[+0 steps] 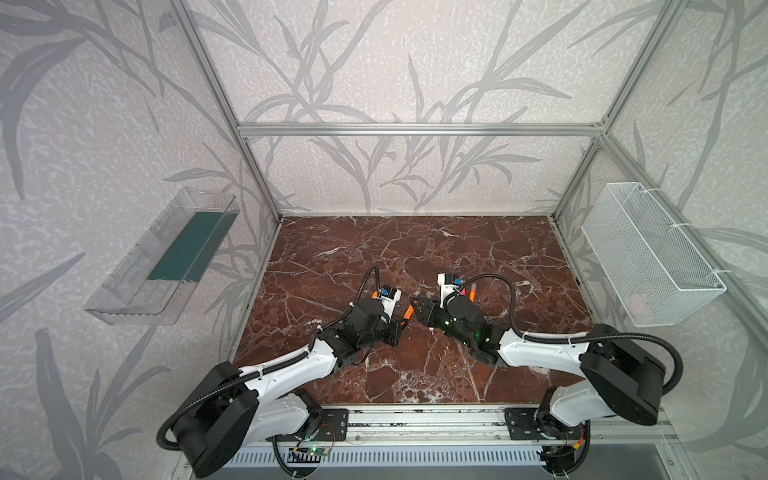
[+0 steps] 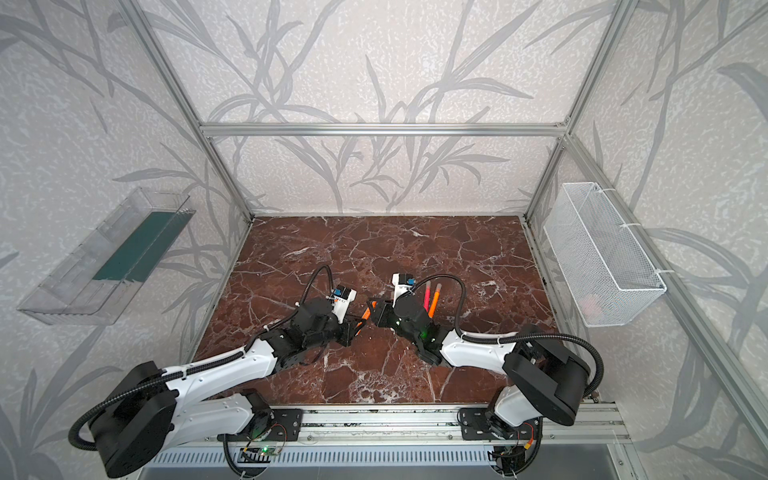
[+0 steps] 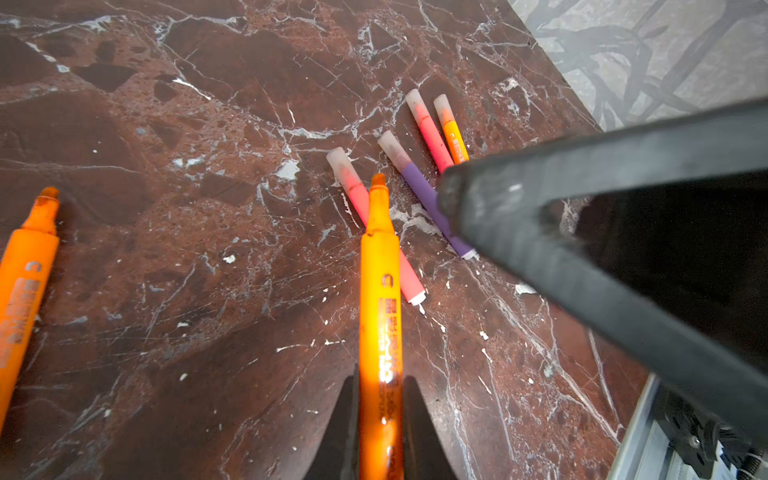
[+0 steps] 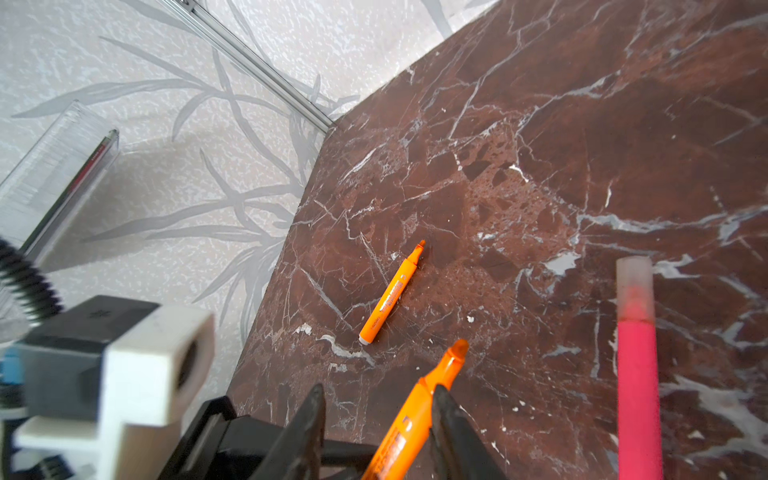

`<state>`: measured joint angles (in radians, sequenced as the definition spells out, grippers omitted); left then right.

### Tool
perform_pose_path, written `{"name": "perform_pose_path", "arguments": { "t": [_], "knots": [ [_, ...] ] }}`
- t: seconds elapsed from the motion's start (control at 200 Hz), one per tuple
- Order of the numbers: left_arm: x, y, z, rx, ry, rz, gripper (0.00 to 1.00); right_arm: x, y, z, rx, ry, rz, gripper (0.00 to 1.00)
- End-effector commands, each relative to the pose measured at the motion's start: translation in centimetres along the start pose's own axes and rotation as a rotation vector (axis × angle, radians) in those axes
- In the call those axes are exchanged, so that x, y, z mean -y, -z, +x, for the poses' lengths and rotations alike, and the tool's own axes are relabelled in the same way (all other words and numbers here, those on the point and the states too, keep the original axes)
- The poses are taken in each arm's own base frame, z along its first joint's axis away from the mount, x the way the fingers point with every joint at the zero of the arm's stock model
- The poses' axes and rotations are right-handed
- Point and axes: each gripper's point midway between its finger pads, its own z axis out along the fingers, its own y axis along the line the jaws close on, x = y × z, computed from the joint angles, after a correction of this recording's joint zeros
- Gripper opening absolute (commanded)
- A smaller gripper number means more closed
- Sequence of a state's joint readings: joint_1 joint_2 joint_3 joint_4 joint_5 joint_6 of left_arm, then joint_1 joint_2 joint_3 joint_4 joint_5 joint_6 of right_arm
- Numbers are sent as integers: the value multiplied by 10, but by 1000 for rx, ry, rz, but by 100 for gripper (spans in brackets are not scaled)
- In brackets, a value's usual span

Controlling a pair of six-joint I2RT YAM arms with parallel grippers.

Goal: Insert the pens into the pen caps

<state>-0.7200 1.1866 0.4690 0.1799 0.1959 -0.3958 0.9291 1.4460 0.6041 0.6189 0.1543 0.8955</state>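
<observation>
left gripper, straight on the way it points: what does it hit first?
Probably the nearer pink pen on the table, lying just under the tip of the orange pen that the left gripper holds. The right gripper stands close beside that line; depth is unclear.

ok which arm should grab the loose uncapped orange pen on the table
Probably the right. The left gripper is shut on the held orange pen, so it is busy. The right gripper has its jaws apart, and the loose orange pen lies in plain sight ahead of it.
</observation>
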Motion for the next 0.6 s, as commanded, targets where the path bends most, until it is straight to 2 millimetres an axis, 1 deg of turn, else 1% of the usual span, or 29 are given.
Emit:
{"name": "perform_pose_path", "arguments": {
  "t": [0.0,0.145,0.27,0.425,0.6],
  "knots": [
    [-1,-2,-12,39,-17,-21,13,0,11,-11,44,47,41,42],
    [3,0,-16,52,-17,-6,13,11,15,-2,37,31,74,46],
    [9,2,-17,54,-20,18,13,21,7,12,9,2,88,50],
    [16,1,-15,48,-32,36,13,16,-9,21,-26,-11,56,50],
    [23,2,-14,48,-43,57,13,12,-22,24,-35,-18,48,50]
  ]
}}
